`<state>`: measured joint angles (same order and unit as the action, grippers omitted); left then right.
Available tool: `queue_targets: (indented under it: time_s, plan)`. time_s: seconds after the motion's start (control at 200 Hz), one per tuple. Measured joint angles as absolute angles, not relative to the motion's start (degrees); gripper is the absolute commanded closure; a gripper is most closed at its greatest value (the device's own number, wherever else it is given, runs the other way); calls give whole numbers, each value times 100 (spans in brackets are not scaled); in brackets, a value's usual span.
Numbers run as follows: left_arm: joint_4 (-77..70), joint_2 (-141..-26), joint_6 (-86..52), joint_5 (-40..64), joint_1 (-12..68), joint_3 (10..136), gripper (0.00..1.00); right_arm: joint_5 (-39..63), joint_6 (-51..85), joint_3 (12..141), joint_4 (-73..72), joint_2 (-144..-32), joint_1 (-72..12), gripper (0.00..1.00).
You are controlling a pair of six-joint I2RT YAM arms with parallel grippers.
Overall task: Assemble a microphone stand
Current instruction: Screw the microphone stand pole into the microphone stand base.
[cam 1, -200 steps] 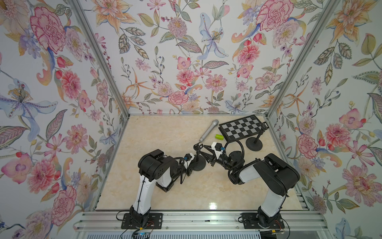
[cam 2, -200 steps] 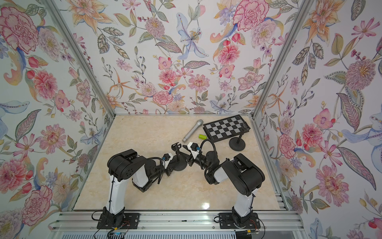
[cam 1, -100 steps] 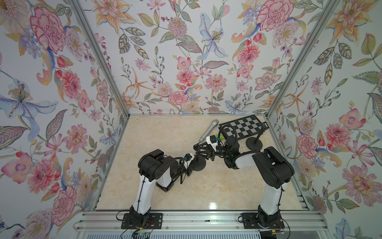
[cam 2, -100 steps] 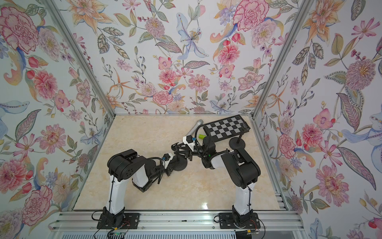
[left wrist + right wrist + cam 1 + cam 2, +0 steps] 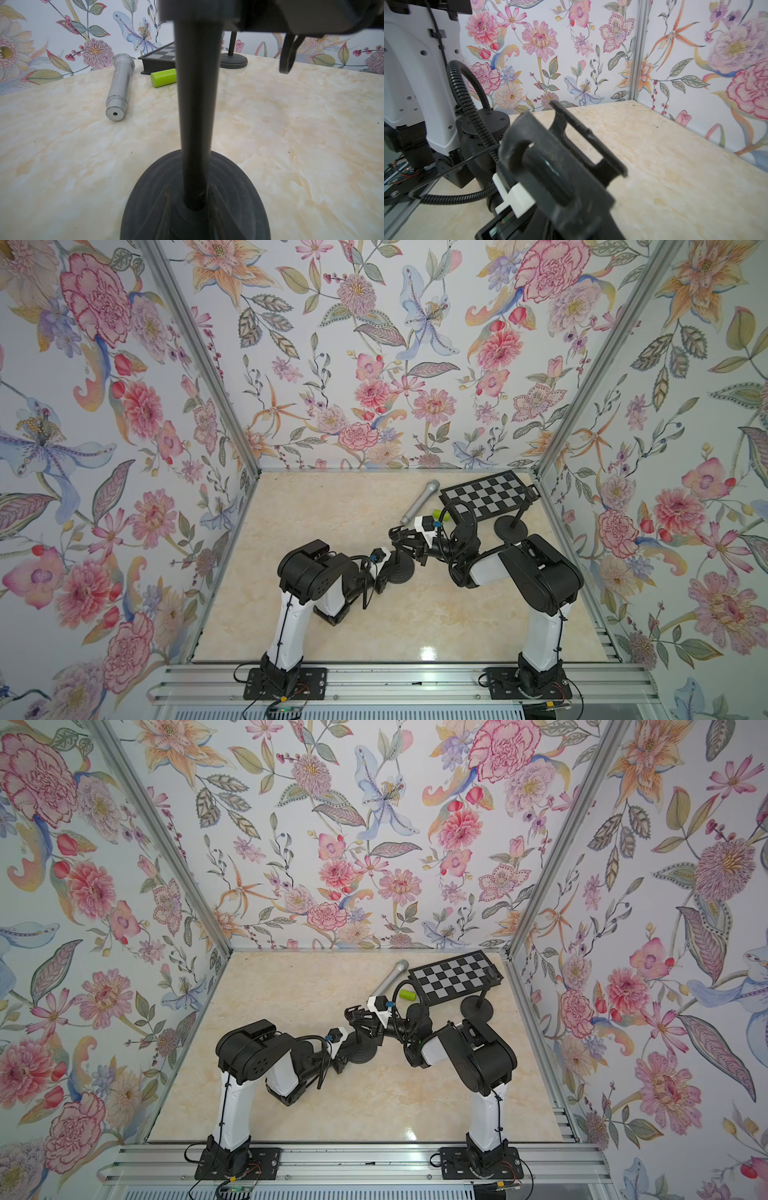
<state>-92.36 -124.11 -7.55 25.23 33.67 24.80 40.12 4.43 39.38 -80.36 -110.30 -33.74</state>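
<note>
1. Left gripper (image 5: pixel 385 572) sits low against the stand base (image 5: pixel 149 197), mid-table (image 5: pixel 291 135). Its fingertips show on either side of the pole's foot, but I cannot tell its grip. Base looks heavy, wide and rigid: a good anchor, best pinned by the rim.
2. Pole (image 5: pixel 196 104) stands upright in the base. Thin, stiff, smooth, likely slippery. Hold it low.
3. Right gripper (image 5: pixel 405 541) is at the pole top, at the mic clip (image 5: pixel 550 158). Black on black, so closure is unreadable. Clip looks like light, springy plastic: take the stem, not the prongs.
4. Microphone (image 5: pixel 120 83) lies loose beyond, beside a green cylinder (image 5: pixel 164 77). Round, so it will probably roll; grasp mid-barrel.
</note>
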Motion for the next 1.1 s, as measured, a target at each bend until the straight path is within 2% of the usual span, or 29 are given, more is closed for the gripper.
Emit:
queue_targets:
  time_s: [0.21, 0.315, 0.35, 0.38, 0.395, 0.515, 0.575, 0.696, 0.786, 0.901, 1.011, 1.066, 1.096]
  plan:
    - [-9244, -12403, -757, 2534, 3326, 2449, 70, -1063, 161, 3387, -8779, -11017, -5113, 100]
    - [-9244, -12401, -755, 2534, 3328, 2443, 70, -2777, -73, 3577, -8833, -11174, -5704, 100]
    - [-9242, -12401, -755, 2541, 3328, 2443, 70, -3033, -106, 3603, -8823, -11183, -5782, 84]
    - [-9242, -12401, -755, 2545, 3326, 2443, 70, -3144, -113, 3605, -8820, -11183, -5815, 64]
    - [-9242, -12401, -755, 2545, 3326, 2443, 70, -3162, -108, 3597, -8827, -11183, -5815, 59]
    - [-9247, -12390, -766, 2539, 3326, 2427, 69, -2434, 16, 3260, -8628, -11113, -5684, 36]
    - [-9242, -12385, -781, 2532, 3328, 2427, 69, -1645, 51, 3046, -8449, -10971, -5334, 36]
    - [-9242, -12385, -781, 2530, 3328, 2427, 69, 674, 228, 2993, -8243, -10884, -4397, 38]
    - [-9242, -12385, -781, 2528, 3328, 2427, 69, 2040, 381, 3111, -8160, -10884, -3859, 32]
    - [-9242, -12385, -797, 2532, 3328, 2429, 69, 3393, 685, 3538, -8112, -10940, -3509, 38]
    - [-9242, -12387, -797, 2532, 3328, 2432, 69, 4121, 980, 3940, -8169, -11120, -3336, 45]
    - [-9242, -12387, -797, 2532, 3328, 2432, 69, 4327, 1057, 4036, -8169, -11179, -3291, 53]
    - [-9242, -12390, -797, 2532, 3328, 2432, 69, 4416, 1085, 4073, -8167, -11201, -3280, 61]
